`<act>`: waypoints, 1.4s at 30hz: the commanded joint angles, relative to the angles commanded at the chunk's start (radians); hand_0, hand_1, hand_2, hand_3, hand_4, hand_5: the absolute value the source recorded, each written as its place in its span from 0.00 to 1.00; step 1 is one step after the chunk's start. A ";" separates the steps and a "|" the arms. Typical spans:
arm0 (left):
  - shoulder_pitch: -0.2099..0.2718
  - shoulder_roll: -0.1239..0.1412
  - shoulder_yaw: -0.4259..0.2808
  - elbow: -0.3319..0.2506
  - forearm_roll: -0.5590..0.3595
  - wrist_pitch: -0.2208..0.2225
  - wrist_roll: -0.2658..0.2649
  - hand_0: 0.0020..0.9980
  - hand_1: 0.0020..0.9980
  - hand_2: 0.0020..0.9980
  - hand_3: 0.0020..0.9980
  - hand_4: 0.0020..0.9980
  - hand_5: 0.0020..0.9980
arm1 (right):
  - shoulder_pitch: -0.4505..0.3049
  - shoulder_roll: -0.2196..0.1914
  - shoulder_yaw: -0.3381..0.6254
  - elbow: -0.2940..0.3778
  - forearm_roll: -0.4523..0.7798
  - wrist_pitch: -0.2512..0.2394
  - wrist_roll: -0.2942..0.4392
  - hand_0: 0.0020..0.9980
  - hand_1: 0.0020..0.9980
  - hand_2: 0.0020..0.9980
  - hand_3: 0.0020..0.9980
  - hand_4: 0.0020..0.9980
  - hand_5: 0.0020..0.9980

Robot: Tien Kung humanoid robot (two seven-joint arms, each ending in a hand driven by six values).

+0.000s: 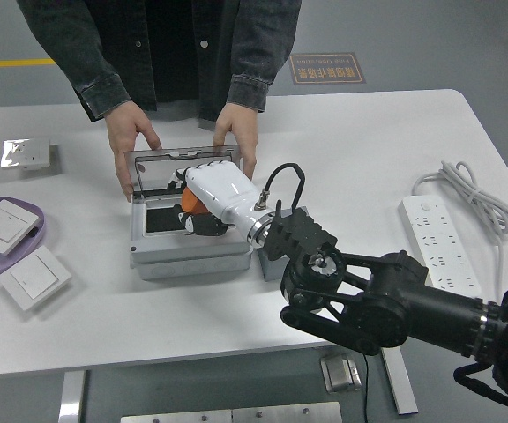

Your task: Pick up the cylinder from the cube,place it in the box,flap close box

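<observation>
Writing on the floor sign (326,68) is unreadable. Right hand (214,194) sits inside the box (183,256), fingers curled on the orange cylinder (188,204), mostly hidden. Person's hands (130,132) hold the lid (179,159).

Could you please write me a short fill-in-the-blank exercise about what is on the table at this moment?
1. The robot's right hand holds an ____ cylinder over the open grey box.
2. The person's hands steady the box's clear ____ from the far side.
3. A white power strip lies near the table's ____ edge.
4. Of the two white switches at the left, one lies on a ____ plate.

Missing words: orange; lid; right; purple
</observation>
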 joint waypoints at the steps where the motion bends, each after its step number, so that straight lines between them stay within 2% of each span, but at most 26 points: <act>1: 0.000 0.000 0.001 0.000 0.000 0.000 0.000 0.64 0.61 0.56 0.64 0.72 0.25 | 0.000 0.000 -0.001 0.000 0.000 0.000 0.000 0.66 0.64 0.62 0.65 0.66 0.22; 7: 0.000 0.000 0.001 0.000 0.000 0.000 -0.001 0.64 0.61 0.56 0.64 0.72 0.25 | -0.001 0.000 -0.003 -0.001 0.001 -0.002 0.003 0.65 0.63 0.62 0.65 0.68 0.23; 11: 0.000 0.000 0.002 0.000 -0.001 0.000 -0.001 0.64 0.61 0.56 0.64 0.72 0.25 | -0.003 -0.008 0.004 0.013 0.056 -0.019 0.018 0.65 0.63 0.62 0.65 0.69 0.22; 19: 0.000 -0.002 0.005 0.000 -0.005 -0.001 -0.002 0.64 0.61 0.56 0.64 0.72 0.25 | -0.002 -0.044 0.039 0.113 0.222 -0.073 0.071 0.65 0.63 0.62 0.65 0.72 0.20; 22: 0.000 -0.001 0.003 0.000 -0.002 -0.001 -0.001 0.64 0.61 0.56 0.64 0.72 0.25 | 0.021 -0.062 0.050 0.153 0.280 -0.086 0.083 0.63 0.63 0.62 0.65 0.72 0.21; 25: -0.001 0.001 0.001 0.000 0.001 -0.001 0.000 0.64 0.61 0.56 0.64 0.72 0.25 | 0.058 -0.078 0.054 0.159 0.331 -0.091 0.090 0.63 0.63 0.62 0.65 0.72 0.21; 29: -0.003 0.003 -0.001 0.000 0.003 -0.001 0.001 0.64 0.61 0.56 0.64 0.72 0.25 | 0.100 -0.090 0.058 0.131 0.364 -0.085 0.093 0.62 0.62 0.62 0.64 0.73 0.22; 32: -0.004 0.005 -0.004 0.000 0.008 -0.001 0.003 0.64 0.61 0.56 0.64 0.72 0.25 | 0.141 -0.096 0.062 0.085 0.399 -0.075 0.104 0.62 0.62 0.62 0.64 0.73 0.22; 37: -0.009 0.011 -0.006 -0.001 0.012 -0.002 0.003 0.64 0.61 0.56 0.64 0.72 0.25 | 0.199 -0.098 0.040 -0.021 0.492 -0.075 0.130 0.62 0.62 0.61 0.64 0.74 0.23; 42: -0.009 0.015 -0.003 -0.001 0.009 -0.003 0.002 0.64 0.61 0.56 0.64 0.72 0.24 | 0.209 -0.104 -0.014 -0.119 0.564 -0.059 0.123 0.61 0.62 0.61 0.64 0.75 0.25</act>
